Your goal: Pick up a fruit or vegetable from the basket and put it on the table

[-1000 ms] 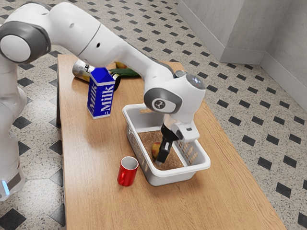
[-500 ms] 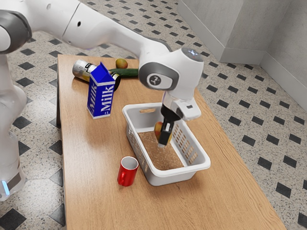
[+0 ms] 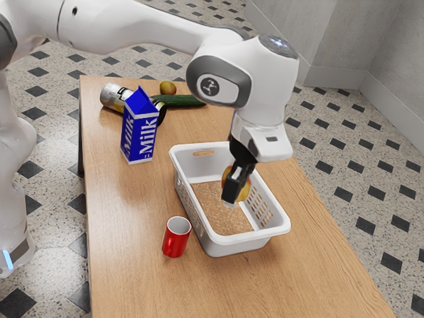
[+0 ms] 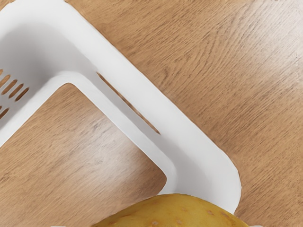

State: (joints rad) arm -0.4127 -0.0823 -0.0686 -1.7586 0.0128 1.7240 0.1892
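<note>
Beside the glossy red mug (image 3: pixel 173 241), white plastic basket (image 3: pixel 228 248); at its opening, black tool (image 3: pixel 235 195) gripping yellow-red oval fruit (image 3: pixel 245 191), clearance hard to judge. Low sideways travel could snag the rim (image 3: pixel 255 236); off-centre grip could mean a slip.

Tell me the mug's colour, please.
The mug is red outside, pale inside, best seen in the exterior view.

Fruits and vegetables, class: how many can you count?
3: a yellowish piece in the gripper, a round one and a cucumber beyond the milk carton. Carton or arm may hide more.
</note>
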